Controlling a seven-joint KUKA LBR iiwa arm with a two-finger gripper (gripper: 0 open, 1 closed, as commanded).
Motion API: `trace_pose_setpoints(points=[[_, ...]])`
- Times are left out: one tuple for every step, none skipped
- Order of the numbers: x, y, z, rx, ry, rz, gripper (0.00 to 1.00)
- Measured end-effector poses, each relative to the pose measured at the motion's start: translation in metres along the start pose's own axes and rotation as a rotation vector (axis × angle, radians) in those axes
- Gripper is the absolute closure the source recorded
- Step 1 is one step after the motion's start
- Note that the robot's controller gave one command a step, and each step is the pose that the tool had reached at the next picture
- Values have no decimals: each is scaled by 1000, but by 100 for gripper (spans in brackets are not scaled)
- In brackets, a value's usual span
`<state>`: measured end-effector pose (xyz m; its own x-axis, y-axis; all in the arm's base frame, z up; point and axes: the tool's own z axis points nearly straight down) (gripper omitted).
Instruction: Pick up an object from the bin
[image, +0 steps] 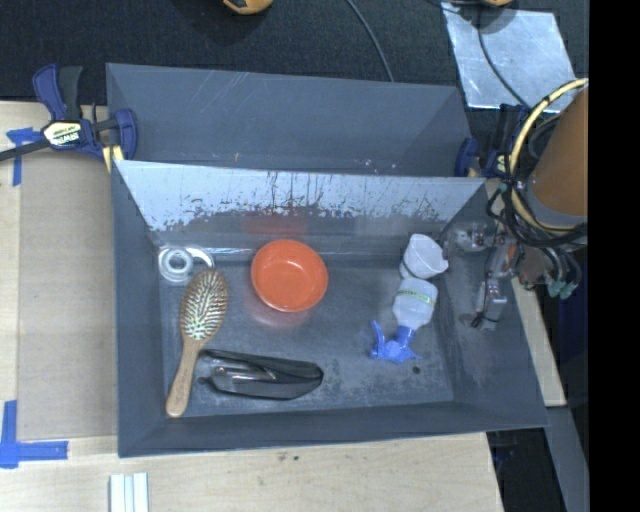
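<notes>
The robot arm (565, 150) reaches in from the right, its claw (488, 298) hanging over the sloped right wall of the grey bin (300, 130), by the right edge of the floor. Whether the claw is apart or together cannot be told from this angle. Dark cables (520, 215) loop round the wrist above it.

Nearest the claw, just to its left on the bin floor, lies a pale plastic bottle (417, 300) with a white cap-like part at its far end. Claw and bottle are apart. A small blue piece (392, 346) touches the bottle's near end.

Toward the middle of the floor an orange bowl (289, 274) stands upright, well apart from the claw. On the left a brush (203, 318) with a wooden handle lies bristles up, its handle pointing to the near wall. A black tool (262, 375) lies across the near floor, just beside that handle. A clear ring (177, 262) rests near the far-left corner, just beyond the brush's head.
</notes>
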<state>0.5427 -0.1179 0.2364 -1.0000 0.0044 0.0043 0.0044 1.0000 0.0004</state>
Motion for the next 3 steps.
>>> trace_pose_setpoints(points=[[-2, 1, -4, 1, -8, -4, 0], [-39, -4, 88, 3, -9, -364, 0], [-67, -10, 75, 5, -14, -428, 0]])
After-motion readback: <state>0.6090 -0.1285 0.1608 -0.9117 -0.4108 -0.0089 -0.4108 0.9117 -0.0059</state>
